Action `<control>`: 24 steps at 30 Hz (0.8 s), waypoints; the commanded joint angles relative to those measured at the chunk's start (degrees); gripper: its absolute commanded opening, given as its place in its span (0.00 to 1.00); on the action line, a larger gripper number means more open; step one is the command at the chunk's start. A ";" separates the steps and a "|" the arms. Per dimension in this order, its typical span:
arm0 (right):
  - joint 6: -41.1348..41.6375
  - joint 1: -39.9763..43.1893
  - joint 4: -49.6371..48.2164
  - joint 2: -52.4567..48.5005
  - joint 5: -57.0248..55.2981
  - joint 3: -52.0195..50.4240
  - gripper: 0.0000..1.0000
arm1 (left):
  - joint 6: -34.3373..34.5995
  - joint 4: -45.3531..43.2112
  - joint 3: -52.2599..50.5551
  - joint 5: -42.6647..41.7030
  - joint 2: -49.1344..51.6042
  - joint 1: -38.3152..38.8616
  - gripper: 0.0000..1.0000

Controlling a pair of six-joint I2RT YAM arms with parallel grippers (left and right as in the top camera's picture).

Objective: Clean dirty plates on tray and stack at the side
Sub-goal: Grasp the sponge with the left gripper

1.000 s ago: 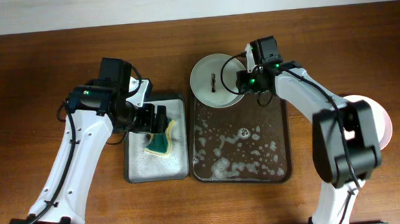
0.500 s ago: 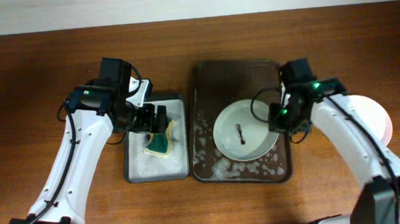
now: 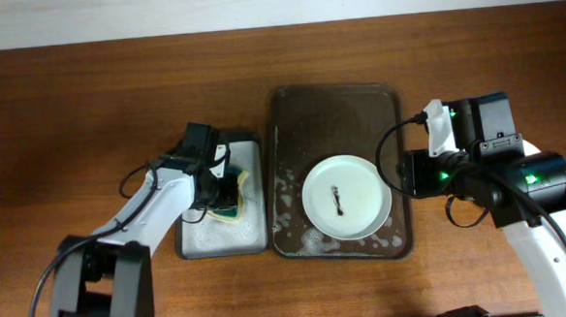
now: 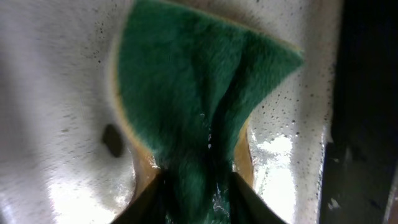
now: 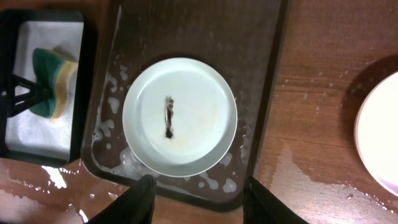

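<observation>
A white plate (image 3: 346, 196) with a dark smear at its centre lies flat on the dark brown tray (image 3: 334, 112), toward its near right part. The right wrist view shows the same plate (image 5: 180, 116) on the wet, foamy tray (image 5: 186, 31). My right gripper (image 5: 199, 205) hovers open and empty by the tray's right edge, apart from the plate. My left gripper (image 4: 193, 190) is shut on a green and yellow sponge (image 4: 199, 93) in the small grey tray (image 3: 195, 243), and the sponge is pinched into a fold. A second white plate (image 5: 380, 134) rests on the table to the right.
The small grey tray (image 4: 56, 93) holds the sponge and stands just left of the brown tray. Water is smeared on the wooden table (image 5: 311, 168) beside the brown tray. A wall edge runs along the back of the table.
My right gripper brought the plate from the tray's far edge onto the tray, let it go and drew back to the right. My left gripper dropped and closed on the sponge.
</observation>
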State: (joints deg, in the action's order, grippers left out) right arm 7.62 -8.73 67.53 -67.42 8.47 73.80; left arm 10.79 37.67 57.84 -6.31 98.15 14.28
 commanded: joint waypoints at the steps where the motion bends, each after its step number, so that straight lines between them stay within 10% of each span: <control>1: -0.28 -0.26 0.02 -0.42 0.35 -0.02 0.46 | 0.72 0.50 -0.81 -3.78 6.14 0.37 0.01; 4: -0.31 -0.26 0.35 -0.42 0.33 -0.02 0.46 | 0.74 5.79 3.32 -3.87 5.95 0.13 0.00; 7: -0.33 -0.26 0.66 -0.42 0.31 -0.02 0.46 | 0.02 16.96 15.69 -2.78 5.31 0.22 0.62; 8: -0.33 -0.26 0.66 -0.42 0.28 -0.02 0.46 | -0.11 16.65 16.35 -0.70 5.33 0.35 0.68; 13: -0.31 -0.26 0.68 -0.42 0.31 -0.02 0.46 | 0.09 5.49 8.76 1.70 11.30 0.35 0.54; 14: -0.31 -0.26 0.68 -0.42 0.33 -0.02 0.46 | 0.09 4.42 7.96 0.74 12.48 0.35 0.44; 15: -0.31 -0.26 0.72 -0.42 0.33 -0.02 0.45 | 0.09 4.33 7.96 0.70 13.46 0.28 0.00; 17: -0.33 -0.26 1.22 -0.42 0.31 -0.02 0.46 | 0.07 9.29 13.68 0.72 12.59 0.28 0.00; 20: -0.33 -0.26 1.49 -0.42 0.28 -0.02 0.46 | 0.04 22.43 25.59 0.72 11.74 0.31 0.63; 21: -0.33 -0.26 1.49 -0.42 0.28 -0.02 0.46 | 0.04 25.18 26.53 0.11 11.74 0.35 0.69; 24: -0.33 -0.26 1.49 -0.42 -0.04 -0.02 0.46 | 0.09 26.69 22.69 -0.55 11.76 1.27 0.51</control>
State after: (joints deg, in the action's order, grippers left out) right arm 7.51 -8.73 68.99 -67.79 8.45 73.69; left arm 11.09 65.04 83.77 -5.89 110.26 14.50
